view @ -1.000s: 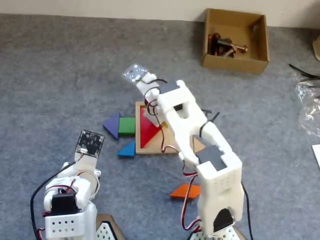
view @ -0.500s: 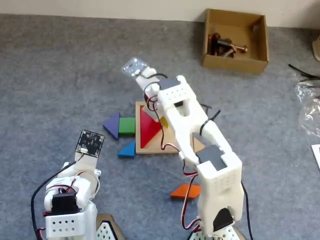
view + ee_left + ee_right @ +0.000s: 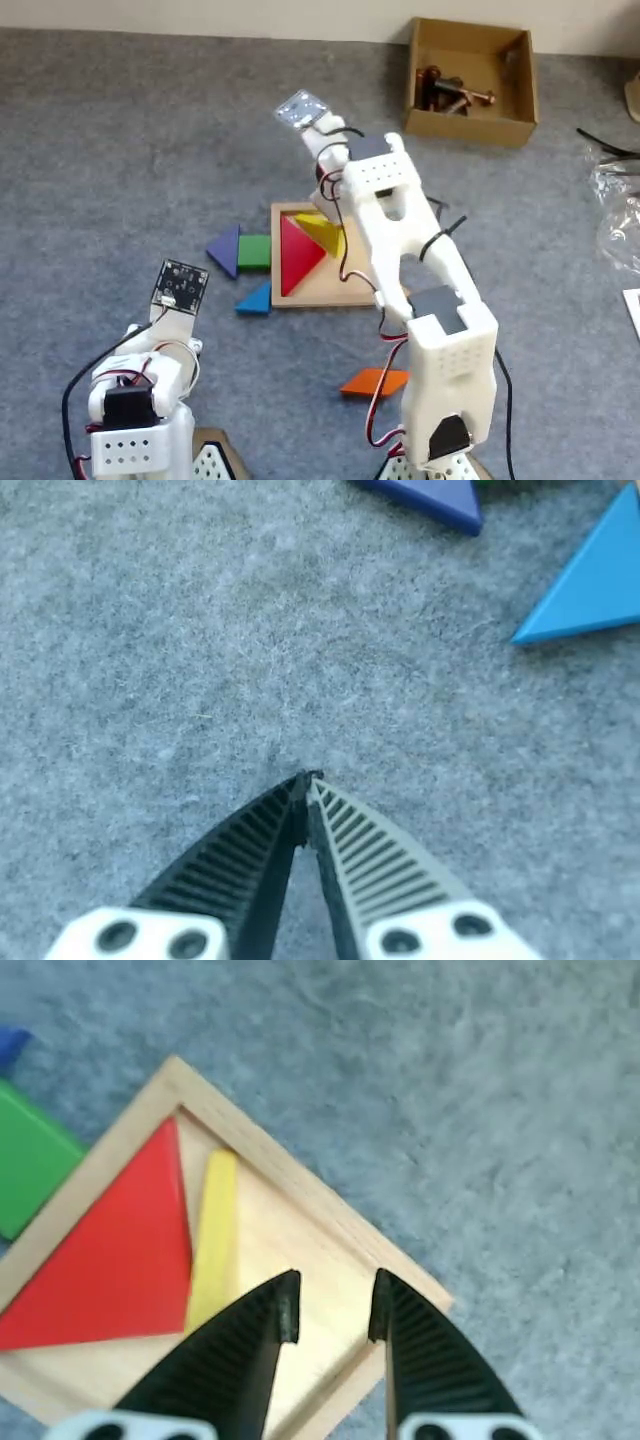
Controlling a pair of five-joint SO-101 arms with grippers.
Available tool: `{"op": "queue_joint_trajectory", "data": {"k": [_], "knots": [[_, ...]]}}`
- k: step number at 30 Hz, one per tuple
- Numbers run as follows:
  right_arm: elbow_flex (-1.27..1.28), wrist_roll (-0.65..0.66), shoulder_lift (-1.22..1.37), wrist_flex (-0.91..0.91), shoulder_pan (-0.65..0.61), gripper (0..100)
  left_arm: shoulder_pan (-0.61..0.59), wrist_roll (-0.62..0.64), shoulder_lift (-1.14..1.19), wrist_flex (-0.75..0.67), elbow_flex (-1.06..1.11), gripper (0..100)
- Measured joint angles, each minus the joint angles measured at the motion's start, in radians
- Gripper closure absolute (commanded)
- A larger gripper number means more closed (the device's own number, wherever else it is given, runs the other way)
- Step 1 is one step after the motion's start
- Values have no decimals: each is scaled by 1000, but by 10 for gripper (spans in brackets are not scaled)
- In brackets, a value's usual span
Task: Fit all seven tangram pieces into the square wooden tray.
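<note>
a: what has been changed in the last second?
b: the right arm (image 3: 400, 240) has been lifted off the tray (image 3: 330, 288) and swung toward the far edge of the tabletop (image 3: 120, 120). a yellow triangle (image 3: 322, 232), covered by the arm a second ago, is now uncovered inside the tray.

a: what is meant by that for the task?
b: it is judged that the yellow triangle has just been set down and let go, so two of the seven pieces can be counted as placed.

a: how is the right pincer held?
b: the right pincer (image 3: 333, 1310) is parted a little. nothing is gripped. it is held above the tray's bare wood, close to the yellow triangle.

a: and the left one?
b: the left pincer (image 3: 305, 785) is closed tip to tip, with nothing held, over bare tabletop toward the near left corner. no change is noted there.

a: what is held in the tray?
b: a red triangle (image 3: 295, 255) fills the side nearest the tabletop's left edge. the yellow triangle is laid just beside it, along the tray's far rim. whether it lies fully flat cannot be told.

a: where are the loose pieces?
b: a green square (image 3: 254, 251) is found just outside the tray's left rim, with a dark blue triangle (image 3: 225, 250) beside it. a light blue triangle (image 3: 256, 298) is found by the tray's near left corner. an orange piece (image 3: 375, 381) is left well apart, toward the near edge.

a: is another container seen?
b: a cardboard box (image 3: 465, 128) is placed by the far right corner, with a few small copper-coloured metal parts (image 3: 450, 92) inside.
</note>
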Motion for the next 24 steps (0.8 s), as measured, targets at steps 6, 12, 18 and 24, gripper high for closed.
{"op": "queue_joint_trajectory", "data": {"k": [6, 12, 18, 24], "knots": [[0, 0, 0, 0, 12, 883, 0, 0, 0, 0, 0, 986], [0, 0, 0, 0, 11, 886, 0, 0, 0, 0, 0, 986], [-101, 0, 0, 2, -21, 887, 0, 0, 0, 0, 0, 986], [-184, 0, 0, 107, -44, 997, 0, 0, 0, 0, 0, 986]]}}
